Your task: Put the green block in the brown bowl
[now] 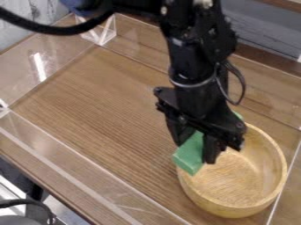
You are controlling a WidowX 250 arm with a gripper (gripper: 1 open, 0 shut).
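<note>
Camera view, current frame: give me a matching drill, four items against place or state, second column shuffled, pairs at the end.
1. green block
2. brown bowl
3. gripper
4. clear triangular stand

a. far back of the table
b. shut on the block, pointing down
c. held above the bowl's left rim
d. resting on the wooden table at right front

Pairs: 1-c, 2-d, 3-b, 4-a

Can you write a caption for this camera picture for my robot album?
Robot gripper carries the green block over the left rim of the brown bowl.
</note>
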